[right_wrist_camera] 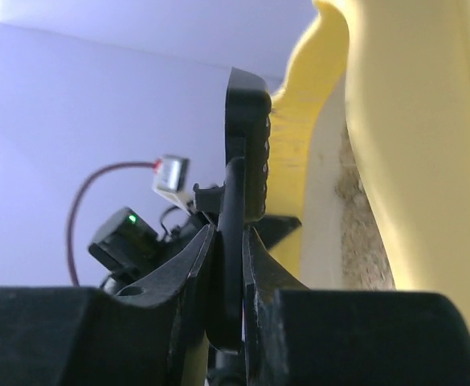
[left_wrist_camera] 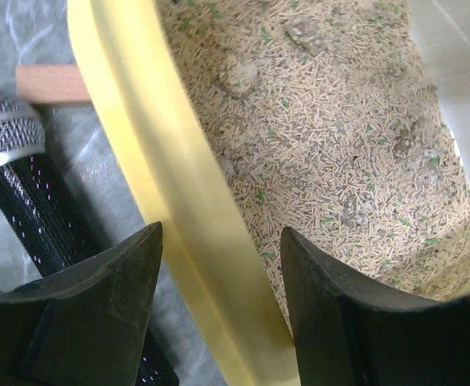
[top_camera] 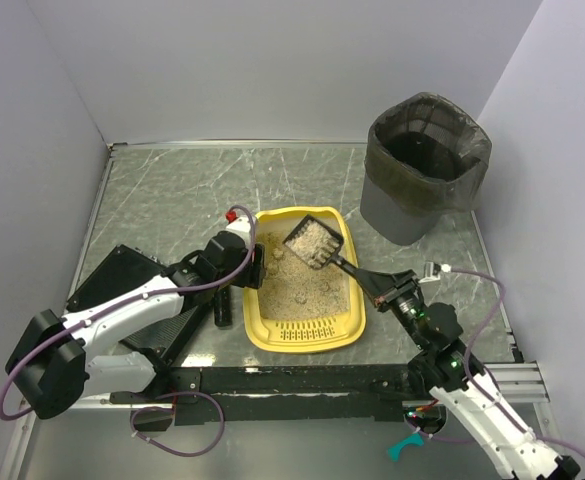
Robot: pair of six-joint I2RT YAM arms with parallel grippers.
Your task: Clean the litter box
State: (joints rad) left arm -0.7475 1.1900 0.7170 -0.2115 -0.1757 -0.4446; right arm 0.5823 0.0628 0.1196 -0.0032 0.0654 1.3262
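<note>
My right hand [right_wrist_camera: 233, 265] is clamped shut on the handle of the black scoop [top_camera: 312, 243]. The scoop's loaded head hangs over the far end of the litter box [top_camera: 307, 342]. The box sits on the surface [top_camera: 172, 200] between my arms, grille end nearest me. My left hand [left_wrist_camera: 222, 281] straddles its left rim, one finger outside by a microphone [left_wrist_camera: 26, 185] and one over the litter [left_wrist_camera: 339, 145]. I cannot tell whether it pinches the rim.

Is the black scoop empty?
No, the scoop is piled with beige litter over the yellow litter box.
</note>
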